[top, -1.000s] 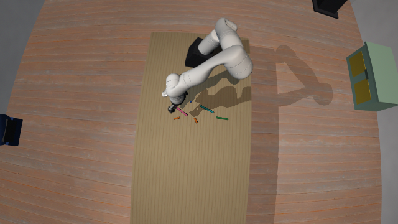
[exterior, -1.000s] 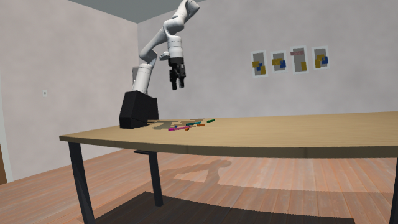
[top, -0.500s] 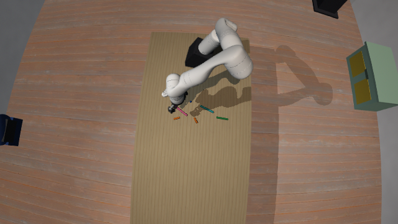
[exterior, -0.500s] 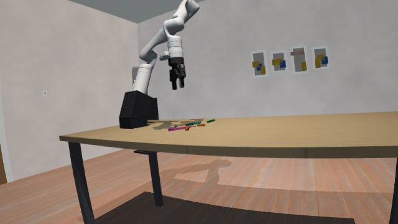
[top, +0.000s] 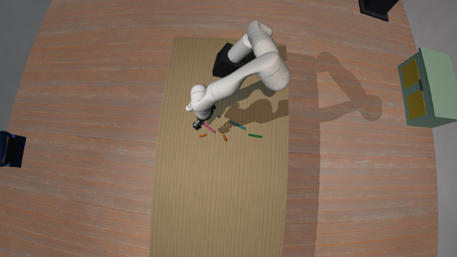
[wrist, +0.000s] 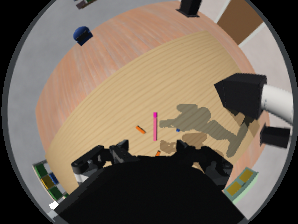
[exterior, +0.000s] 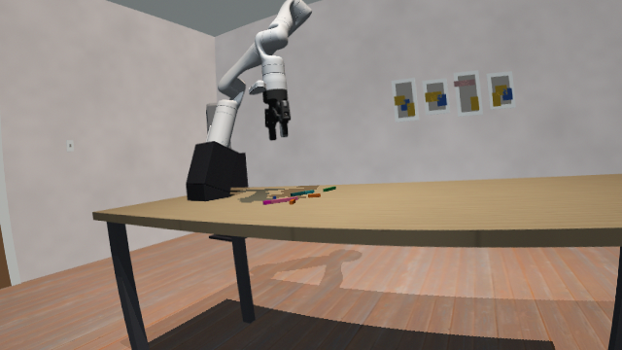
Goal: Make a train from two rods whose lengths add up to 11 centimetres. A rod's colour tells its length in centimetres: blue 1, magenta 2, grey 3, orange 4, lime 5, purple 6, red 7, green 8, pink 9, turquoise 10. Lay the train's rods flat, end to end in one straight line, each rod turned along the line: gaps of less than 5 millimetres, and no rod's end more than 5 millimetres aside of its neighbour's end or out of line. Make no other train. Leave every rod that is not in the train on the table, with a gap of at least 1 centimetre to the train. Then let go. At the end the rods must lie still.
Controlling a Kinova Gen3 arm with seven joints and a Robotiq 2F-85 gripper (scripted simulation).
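Pink rod (top: 210, 128) (exterior: 284, 200) (wrist: 155, 129) on table (top: 218, 196) (exterior: 413, 209) (wrist: 115, 110), magenta rod (top: 204, 124) (exterior: 267, 202) (wrist: 155, 115) end to end with it.
My gripper (top: 196, 126) (exterior: 278, 137) (wrist: 152, 145) hangs above table, spread, empty; blue rod (top: 218, 116) (exterior: 274, 197) (wrist: 178, 130) near pink, apart.

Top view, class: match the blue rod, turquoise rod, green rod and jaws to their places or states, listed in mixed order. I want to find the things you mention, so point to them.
Column one:
1. blue rod (top: 218, 116) (exterior: 274, 197) (wrist: 178, 130)
2. turquoise rod (top: 238, 125) (exterior: 302, 193)
3. green rod (top: 255, 135) (exterior: 329, 189)
4. jaws

Column two:
A. farthest right of the rods
B. open, above the table (top: 218, 196) (exterior: 437, 209) (wrist: 125, 100)
C. looks the shortest rod
D. second rod from the right

Right pairs: 1-C, 2-D, 3-A, 4-B
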